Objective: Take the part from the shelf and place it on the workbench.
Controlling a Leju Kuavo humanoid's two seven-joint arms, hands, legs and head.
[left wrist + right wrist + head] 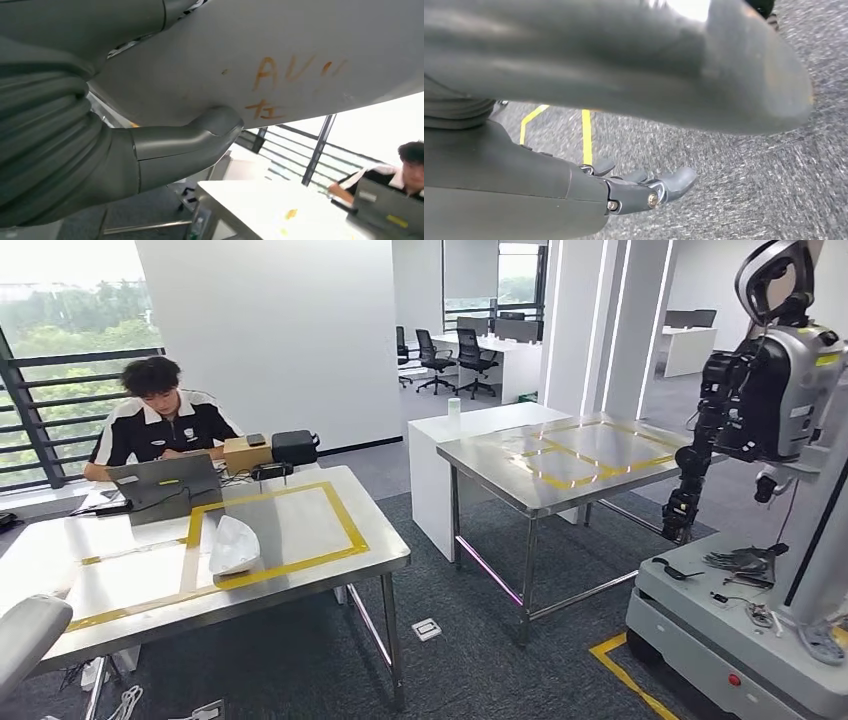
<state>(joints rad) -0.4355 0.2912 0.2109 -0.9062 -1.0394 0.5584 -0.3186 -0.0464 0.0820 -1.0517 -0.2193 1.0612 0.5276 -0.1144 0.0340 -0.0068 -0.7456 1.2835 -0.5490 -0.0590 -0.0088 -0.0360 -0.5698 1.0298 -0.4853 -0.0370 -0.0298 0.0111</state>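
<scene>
In the left wrist view my left hand holds a large pale grey part with orange writing on it. Its thumb presses against the part's underside, and the part hides the other fingers. A rounded pale grey end of the part shows at the lower left of the head view. The workbench stands ahead with a yellow taped rectangle, and a white moulded part lies on it. My right hand hangs over the carpet with its fingers apart, holding nothing.
A person sits at the workbench's far side behind a laptop, with boxes beside it. A second steel table stands to the right. Another robot on a wheeled base is at the far right. Yellow floor tape crosses the carpet.
</scene>
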